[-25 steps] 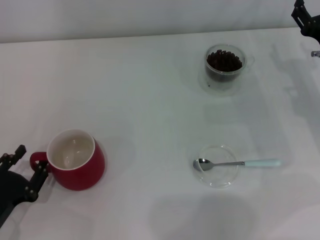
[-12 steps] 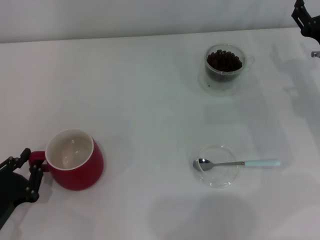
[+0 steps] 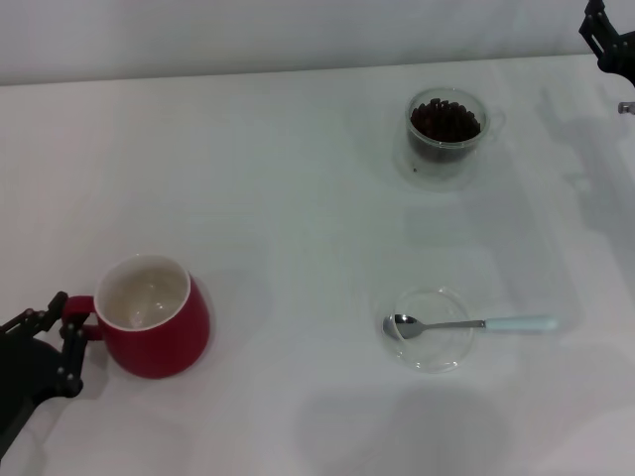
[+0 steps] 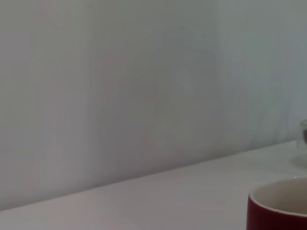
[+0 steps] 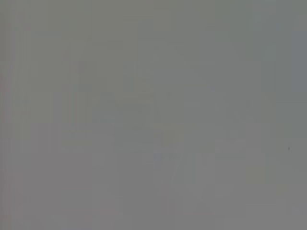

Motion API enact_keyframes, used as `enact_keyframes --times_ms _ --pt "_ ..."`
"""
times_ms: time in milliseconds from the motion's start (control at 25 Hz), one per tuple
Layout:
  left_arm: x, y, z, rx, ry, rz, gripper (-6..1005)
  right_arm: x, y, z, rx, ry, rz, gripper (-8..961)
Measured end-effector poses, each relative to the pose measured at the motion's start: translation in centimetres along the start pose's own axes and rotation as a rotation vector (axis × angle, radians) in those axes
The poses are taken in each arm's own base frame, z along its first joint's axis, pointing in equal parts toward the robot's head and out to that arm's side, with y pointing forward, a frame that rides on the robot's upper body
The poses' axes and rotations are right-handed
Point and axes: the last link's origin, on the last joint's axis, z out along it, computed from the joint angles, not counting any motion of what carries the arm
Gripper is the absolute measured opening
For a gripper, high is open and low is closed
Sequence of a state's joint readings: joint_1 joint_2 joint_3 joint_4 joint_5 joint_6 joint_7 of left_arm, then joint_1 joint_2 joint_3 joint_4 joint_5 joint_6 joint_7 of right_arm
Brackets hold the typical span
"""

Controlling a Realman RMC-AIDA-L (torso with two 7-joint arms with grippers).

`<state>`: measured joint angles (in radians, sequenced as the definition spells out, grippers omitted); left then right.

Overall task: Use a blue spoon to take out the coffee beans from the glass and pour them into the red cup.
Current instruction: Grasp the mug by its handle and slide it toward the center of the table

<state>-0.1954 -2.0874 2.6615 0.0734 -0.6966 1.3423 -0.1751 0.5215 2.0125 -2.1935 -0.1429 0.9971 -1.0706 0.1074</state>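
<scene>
The red cup (image 3: 159, 332) stands upright at the near left of the table, its cream inside bare; its rim also shows in the left wrist view (image 4: 280, 208). My left gripper (image 3: 62, 322) is at the cup's loop handle, one finger on each side, shut on it. The glass (image 3: 446, 139) stands at the far right, holding a heap of coffee beans (image 3: 445, 119). The blue spoon (image 3: 476, 323) lies flat at the near right, its metal bowl resting in a clear saucer (image 3: 432, 345) and its pale handle pointing right. My right gripper (image 3: 607, 40) hangs at the far right corner, away from everything.
The white table (image 3: 298, 198) ends at a pale wall along the back. The right wrist view shows only a flat grey surface.
My left gripper's fingers have drawn in around the cup's handle. The cup has shifted and turned a little. The right arm, glass and spoon have not moved.
</scene>
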Motion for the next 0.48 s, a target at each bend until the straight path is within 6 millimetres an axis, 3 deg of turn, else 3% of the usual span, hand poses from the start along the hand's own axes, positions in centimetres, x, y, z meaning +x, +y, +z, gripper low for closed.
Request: enact_keyframes --times_ms 160,480 --pt "0.2 0.4 0.4 -0.004 0.014 0.027 162 0.0 0.0 0.0 -0.001 -0.001 0.001 873" --pt "0.7 0.9 1.2 -0.017 0.032 0.039 163 -0.1 0.1 0.1 -0.003 -0.003 0.001 873"
